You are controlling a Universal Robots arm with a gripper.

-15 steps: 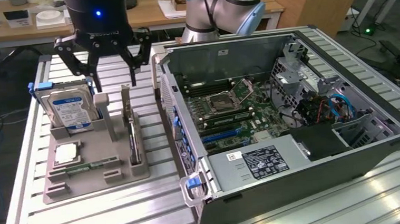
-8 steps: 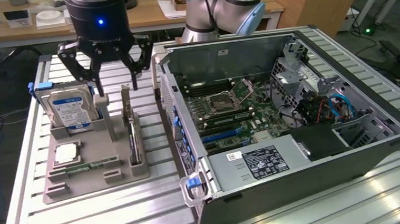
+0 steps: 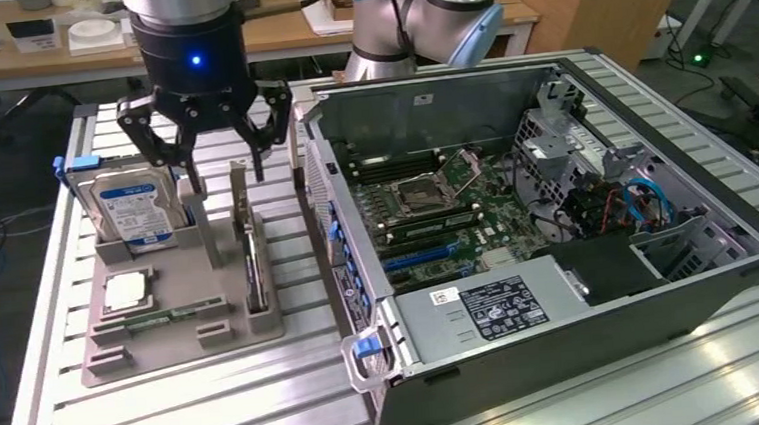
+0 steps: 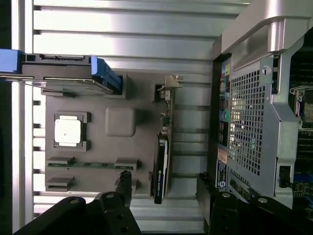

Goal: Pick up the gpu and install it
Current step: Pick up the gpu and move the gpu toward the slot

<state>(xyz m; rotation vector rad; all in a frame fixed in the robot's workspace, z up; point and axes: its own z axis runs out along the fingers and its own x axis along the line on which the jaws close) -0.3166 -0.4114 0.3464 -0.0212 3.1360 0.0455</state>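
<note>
One grey holder tray (image 3: 161, 340) (image 4: 142, 105) lay on the slatted metal bench (image 3: 206, 415), and the gpu (image 3: 247, 252) (image 4: 164, 147) stood in it on its long edge, held in a slot along the side of the tray nearest the open computer case (image 3: 626, 300). The card's black cooler face and silver end bracket showed in the wrist view. The arm (image 3: 186, 26) hung over the far part of the tray with its jaws spread wide and empty; one finger was on the hard drive's side of the card and the other on the case's side, both above it and not touching it. The hard drive (image 3: 132, 210) (image 4: 63, 73) stood upright in the tray toward the exterior view's left of the gpu. A square processor (image 3: 127, 290) lay flat and a narrow RAM stick (image 3: 179, 313) stood on its long edge nearer the camera. The case sat just beside the tray on the exterior view's right, its motherboard exposed.
</note>
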